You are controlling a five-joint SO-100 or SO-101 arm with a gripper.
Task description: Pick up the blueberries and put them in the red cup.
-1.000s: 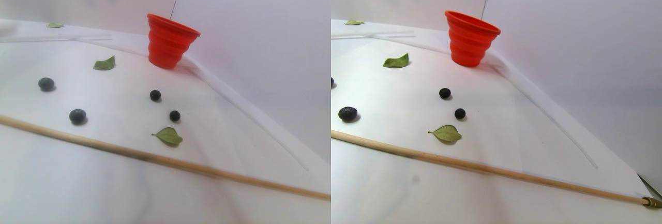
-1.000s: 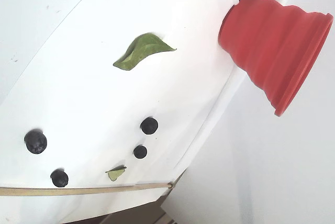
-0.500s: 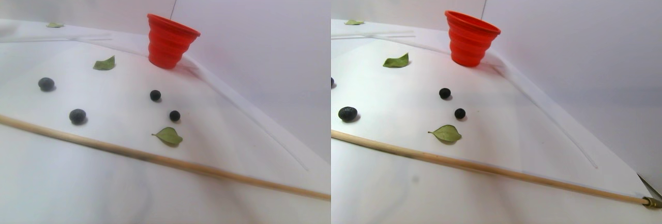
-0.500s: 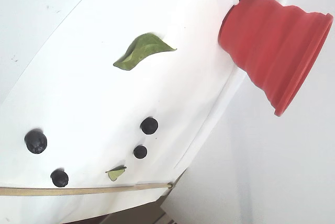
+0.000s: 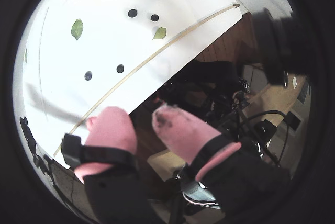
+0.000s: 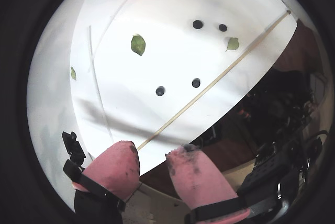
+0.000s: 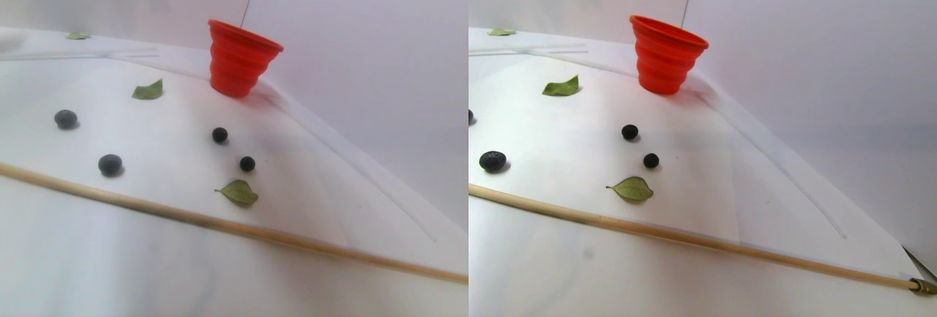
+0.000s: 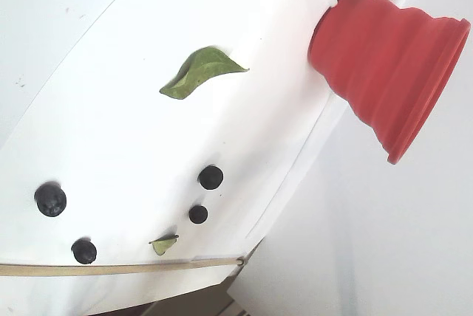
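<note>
Wrist view: my gripper (image 6: pixel 153 162) hung parted, empty.
The blueberries (image 6: pixel 160 91) looked soft, rollable; I'd pinch gently across the middle.

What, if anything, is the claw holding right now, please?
Nothing: the claw is open and empty, back near the table edge, while all four blueberries lie on the white surface.

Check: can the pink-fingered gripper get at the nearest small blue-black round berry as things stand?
Probably yes. The gripper hangs open and empty near the table edge, and only the wooden stick lies between it and the nearest berry. The green leaves lie off that line.
</note>
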